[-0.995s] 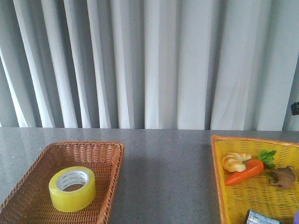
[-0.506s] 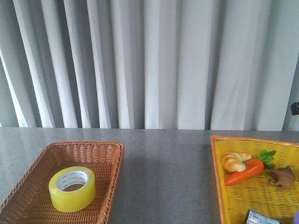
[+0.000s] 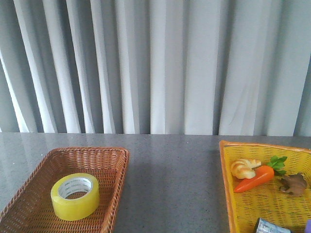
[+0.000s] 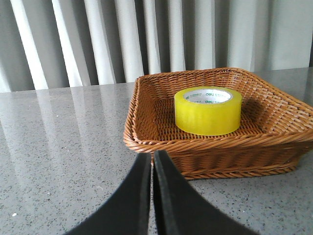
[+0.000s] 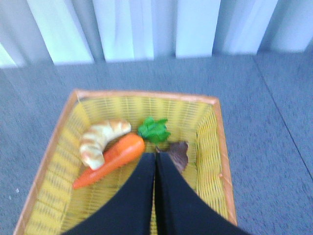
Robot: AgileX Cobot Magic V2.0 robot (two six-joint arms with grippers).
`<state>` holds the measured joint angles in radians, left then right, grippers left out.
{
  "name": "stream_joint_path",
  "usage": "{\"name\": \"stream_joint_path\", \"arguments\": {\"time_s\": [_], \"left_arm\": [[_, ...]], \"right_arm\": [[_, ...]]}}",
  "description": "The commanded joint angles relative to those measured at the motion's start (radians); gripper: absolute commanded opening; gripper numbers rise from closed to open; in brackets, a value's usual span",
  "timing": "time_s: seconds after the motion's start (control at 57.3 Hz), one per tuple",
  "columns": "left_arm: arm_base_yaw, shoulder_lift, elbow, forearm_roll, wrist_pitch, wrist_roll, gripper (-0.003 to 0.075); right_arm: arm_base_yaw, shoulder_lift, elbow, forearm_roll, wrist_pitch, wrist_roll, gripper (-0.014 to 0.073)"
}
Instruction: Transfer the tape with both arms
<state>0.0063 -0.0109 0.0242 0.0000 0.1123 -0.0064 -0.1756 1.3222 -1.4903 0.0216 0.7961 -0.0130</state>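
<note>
Yellow translucent tape roll [image 3: 75, 196] lies flat inside the brown wicker basket [image 3: 110, 160] on the grey speckled surface [image 3: 172, 179]. Left wrist view: the left hand [image 4: 151, 161], fingers pressed together and empty, hangs just outside that basket. Right wrist view: the right hand [image 5: 155, 161], likewise closed and empty, hovers over a yellow woven basket [image 5: 203, 127] holding an orange carrot [image 5: 115, 157].

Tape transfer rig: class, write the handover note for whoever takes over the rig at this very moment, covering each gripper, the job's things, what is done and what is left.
Left gripper: shut, empty, on the near side of the brown wicker basket, outside it.
Right gripper: shut, empty, over the yellow basket holding a carrot and a croissant.
Tape: lying flat inside the brown basket, placed there by the left gripper.
Done: tape passed from the right gripper to the left and placed in the brown basket.
Left: nothing but to bring the arms back to rest.
</note>
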Motion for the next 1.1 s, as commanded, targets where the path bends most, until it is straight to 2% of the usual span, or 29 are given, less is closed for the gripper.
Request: {"name": "stream_joint_path", "arguments": {"time_s": [0.0,0.262,0.454,0.716,1.082], "left_arm": [[0.001,-0.016,-0.008,-0.006,-0.066,-0.009,-0.0006],[0.001,-0.016,-0.008,-0.006,-0.066,-0.009,-0.0006],[0.001,-0.016,-0.008,-0.006,-0.066,-0.009,-0.0006],[0.001,-0.016,-0.008,-0.006,-0.066,-0.009,-0.0006],[0.001,-0.016,-0.008,-0.006,-0.066,-0.009,-0.0006]], "right_arm": [[-0.006,-0.152,0.177,0.034,-0.279,0.006,-0.0007],[-0.006,-0.517,0.676,0.177,-0.535,0.006,-0.0007],[-0.006,-0.773,0.964,0.223,-0.63,0.007,-0.0007],[-0.006,-1.021,1.227,0.166,-0.715,0.007,-0.0007],[-0.005,-1.222,1.485,0.113,-0.786,0.007,-0.0007]]}}
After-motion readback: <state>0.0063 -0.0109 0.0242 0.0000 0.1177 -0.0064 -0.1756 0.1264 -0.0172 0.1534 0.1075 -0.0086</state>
